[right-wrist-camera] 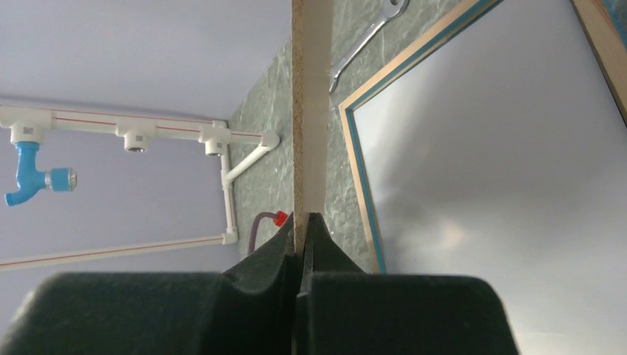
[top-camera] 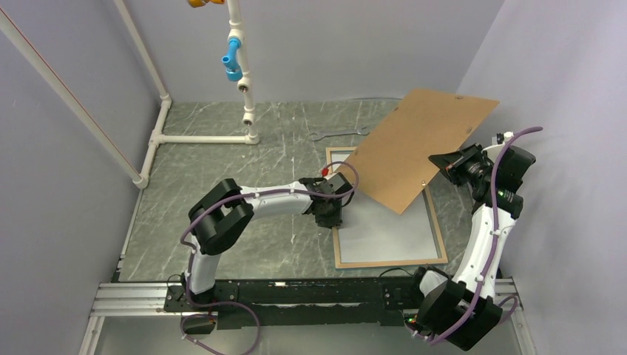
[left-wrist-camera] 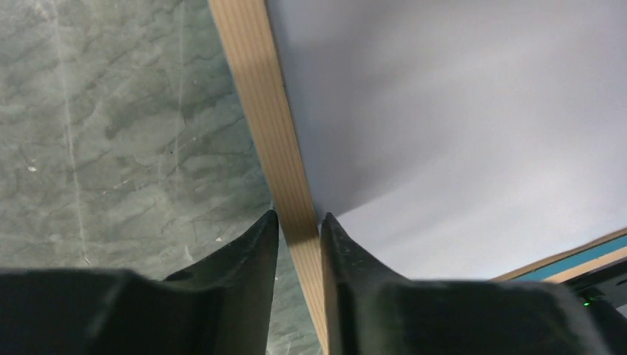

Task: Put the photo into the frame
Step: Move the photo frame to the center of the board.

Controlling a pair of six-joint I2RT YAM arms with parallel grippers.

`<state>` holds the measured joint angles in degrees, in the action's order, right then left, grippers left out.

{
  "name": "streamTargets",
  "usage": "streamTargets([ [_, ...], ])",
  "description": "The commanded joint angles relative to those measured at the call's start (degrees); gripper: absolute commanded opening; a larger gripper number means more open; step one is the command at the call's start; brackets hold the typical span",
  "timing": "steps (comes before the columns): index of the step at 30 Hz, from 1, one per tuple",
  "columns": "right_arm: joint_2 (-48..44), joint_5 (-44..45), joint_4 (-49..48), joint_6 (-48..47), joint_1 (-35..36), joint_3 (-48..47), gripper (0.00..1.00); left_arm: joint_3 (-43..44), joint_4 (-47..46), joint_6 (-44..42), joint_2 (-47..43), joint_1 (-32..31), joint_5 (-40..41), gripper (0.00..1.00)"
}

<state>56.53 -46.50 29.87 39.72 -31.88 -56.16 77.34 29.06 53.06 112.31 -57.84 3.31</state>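
The frame (top-camera: 392, 261) lies flat on the table with its pale tan back up. A plain pale sheet (top-camera: 384, 229) fills its opening; I cannot tell whether this is the photo's white reverse, and no mountain print shows. My left gripper (top-camera: 329, 214) is shut on the frame's left rail (left-wrist-camera: 255, 96), a finger on each side, close up as the left gripper (left-wrist-camera: 299, 222). My right gripper (top-camera: 444, 164) is shut on the edge of the brown backing board (top-camera: 418, 144). The board is tilted in the air over the frame's far half, seen edge-on as the board (right-wrist-camera: 309, 111).
A white pipe rack with a blue tap (top-camera: 233, 63) stands at the back left. A metal wrench (top-camera: 336, 134) lies on the table behind the frame. Lilac walls close in on the left, back and right.
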Motion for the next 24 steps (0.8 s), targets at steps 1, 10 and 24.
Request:
streamTargets([
  [1, -0.5, -2.54, -5.22, 1.09, -0.4, -0.96, 0.0, 2.25, 4.14, -0.48, 1.25, -0.21, 0.29, 0.2],
  [10, -0.5, -5.57, -7.83, 2.74, -0.31, 1.73, 0.0, -9.61, -0.23, 1.43, -7.48, 4.26, 0.68, 0.0],
  [24, 2.97, -8.71, -5.64, -1.66, 4.41, 1.48, 0.0, -25.53, 2.66, 3.65, -25.32, 8.33, 7.46, 0.0],
])
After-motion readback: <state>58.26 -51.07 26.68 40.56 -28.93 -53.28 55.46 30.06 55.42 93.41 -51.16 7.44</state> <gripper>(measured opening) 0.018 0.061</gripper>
